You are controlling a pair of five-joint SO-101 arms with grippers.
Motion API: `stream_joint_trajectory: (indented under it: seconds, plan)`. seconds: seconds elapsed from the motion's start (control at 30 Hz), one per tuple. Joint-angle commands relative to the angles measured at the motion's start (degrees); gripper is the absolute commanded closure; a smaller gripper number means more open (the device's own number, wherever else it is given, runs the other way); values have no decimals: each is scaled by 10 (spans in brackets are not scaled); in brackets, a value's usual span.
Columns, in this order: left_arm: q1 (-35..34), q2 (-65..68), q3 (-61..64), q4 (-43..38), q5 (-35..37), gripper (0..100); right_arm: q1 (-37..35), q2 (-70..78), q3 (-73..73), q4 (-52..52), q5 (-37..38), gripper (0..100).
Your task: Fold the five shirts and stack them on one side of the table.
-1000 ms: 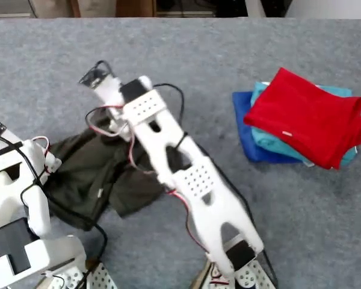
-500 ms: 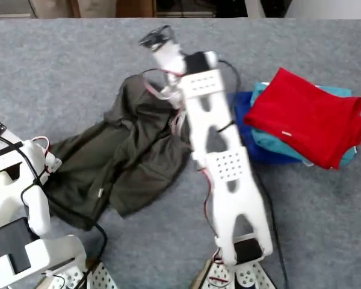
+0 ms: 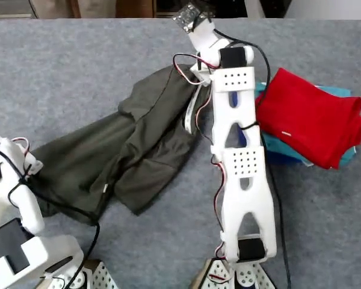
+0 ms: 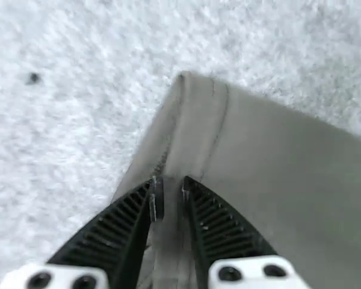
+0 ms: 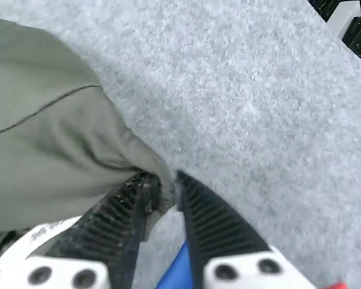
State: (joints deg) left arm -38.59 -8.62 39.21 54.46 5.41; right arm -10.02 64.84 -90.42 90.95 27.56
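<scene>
L pincer (image 4: pixel 168 194): clamping narrow on olive shirt (image 3: pixel 138 150) hem, at near-left end.
Shirt axis: stretching diagonally, near-left to far-centre, betw. both pincers.
R pincer (image 5: pixel 167 188): pinching shirt's far corner, just beside stack (image 3: pixel 307 117).
Room: bare tabletop (image 3: pixel 72 66) lying open far-left; stack crowding R side, R pincer being nearer it.

Grey carpeted table (image 3: pixel 66 72), wood furn. (image 3: pixel 132 7) behind
</scene>
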Motion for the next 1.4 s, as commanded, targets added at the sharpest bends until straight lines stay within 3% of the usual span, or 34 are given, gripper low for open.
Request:
stream_joint_trajectory:
  seconds: [0.0,0.07,0.2,0.43,0.63,0.83,0.97,1.17,1.27,1.37]
  plan:
    - [-10,-3,-48,40,-10,933,-27,-67,-53,74,-17,782]
    - [-18,-5,-55,48,-10,933,-36,-89,-50,110,-25,726]
    - [-41,-5,-72,68,-11,933,-37,-130,-49,114,-62,717]
    - [-33,-6,-161,250,-143,936,-99,-217,116,116,-113,722]
    - [-19,-82,-148,342,-286,932,-123,-341,348,114,-153,815]
    - [-18,-320,24,327,-416,884,-65,-377,483,76,-148,836]
    - [18,-476,165,274,-438,828,-17,-376,541,-23,-147,818]
    - [187,-658,300,277,-447,788,39,-376,650,-225,-170,817]
    - [213,-698,303,278,-446,788,51,-378,675,-270,-187,817]
    - [215,-691,305,275,-452,788,50,-377,666,-301,-149,817]
